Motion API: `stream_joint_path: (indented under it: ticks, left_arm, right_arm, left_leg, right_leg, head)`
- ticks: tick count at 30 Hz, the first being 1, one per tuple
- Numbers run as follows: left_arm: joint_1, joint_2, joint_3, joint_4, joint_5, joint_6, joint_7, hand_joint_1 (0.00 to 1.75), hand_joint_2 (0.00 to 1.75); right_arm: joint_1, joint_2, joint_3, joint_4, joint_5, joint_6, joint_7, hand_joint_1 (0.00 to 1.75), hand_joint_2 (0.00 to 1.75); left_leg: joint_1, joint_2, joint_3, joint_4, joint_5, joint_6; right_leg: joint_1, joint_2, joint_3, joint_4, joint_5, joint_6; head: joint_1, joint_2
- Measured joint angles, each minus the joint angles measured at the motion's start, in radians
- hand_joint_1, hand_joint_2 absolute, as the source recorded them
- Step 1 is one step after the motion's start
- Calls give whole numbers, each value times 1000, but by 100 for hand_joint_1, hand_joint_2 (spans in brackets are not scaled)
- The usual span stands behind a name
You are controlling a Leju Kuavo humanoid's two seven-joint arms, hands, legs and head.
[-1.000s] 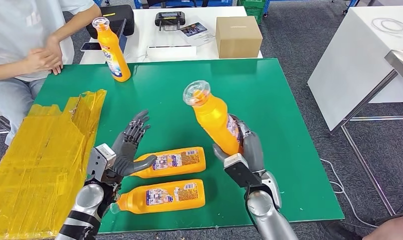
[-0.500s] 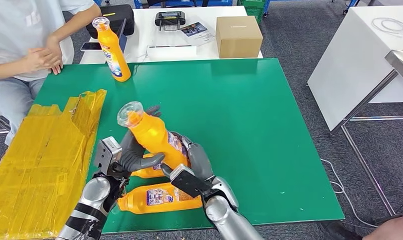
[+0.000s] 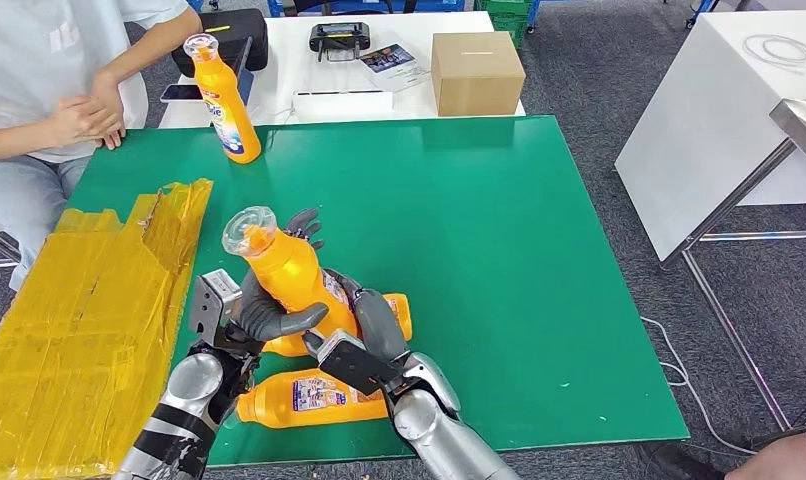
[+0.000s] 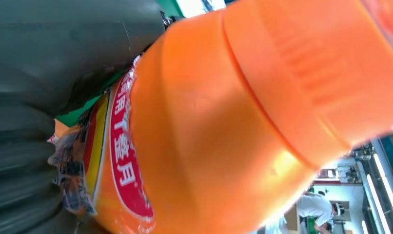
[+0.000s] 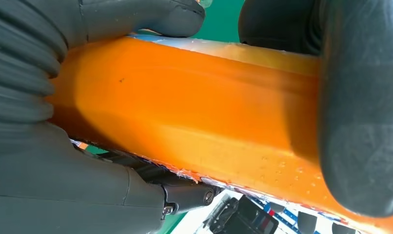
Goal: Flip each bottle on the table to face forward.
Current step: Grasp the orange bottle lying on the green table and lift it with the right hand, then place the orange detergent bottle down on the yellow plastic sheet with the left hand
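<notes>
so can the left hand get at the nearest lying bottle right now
Probably not yet. The left hand and the right hand both grip the raised bottle, which hangs over the two lying ones. The nearest lying bottle sits just below, but the left hand would have to let go first.

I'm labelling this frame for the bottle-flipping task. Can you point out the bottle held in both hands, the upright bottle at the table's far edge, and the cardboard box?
held bottle (image 3: 297, 277): head view, orange body below the neck
upright bottle (image 3: 231, 115): head view, its label
cardboard box (image 3: 477, 75): head view, front face
</notes>
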Motion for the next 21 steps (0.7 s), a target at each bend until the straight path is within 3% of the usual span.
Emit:
stream_joint_path:
  ticks: [7, 8, 11, 12, 21]
  left_arm:
    - [0, 0, -2, 6, 0, 1, 0, 0, 175]
    - [0, 0, -3, 6, 0, 1, 0, 11, 175]
    - [0, 0, -3, 8, 1, 7, -1, 142, 175]
    - [0, 0, -4, 9, 3, 10, -2, 175, 175]
    - [0, -3, -3, 10, 12, 39, -9, 175, 175]
  right_arm:
    - [-6, 1, 2, 13, 0, 0, -1, 175, 175]
    - [-6, 1, 3, 15, -1, 0, -1, 175, 175]
    - [-9, 1, 5, 20, -6, -3, -2, 175, 175]
    - [-10, 1, 6, 22, -8, -5, -4, 175, 175]
    - [-10, 1, 10, 26, -21, -23, -11, 175, 175]
  left_leg:
    - [0, 0, 0, 0, 0, 0]
    - [0, 0, 0, 0, 0, 0]
    - [0, 0, 0, 0, 0, 0]
    - [0, 0, 0, 0, 0, 0]
    - [0, 0, 0, 0, 0, 0]
  right_leg:
    - [0, 0, 0, 0, 0, 0]
    - [0, 0, 0, 0, 0, 0]
    - [0, 0, 0, 0, 0, 0]
    - [0, 0, 0, 0, 0, 0]
    - [0, 0, 0, 0, 0, 0]
  head:
    - [0, 0]
    - [0, 0]
    - [0, 0]
    - [0, 0]
    - [0, 0]
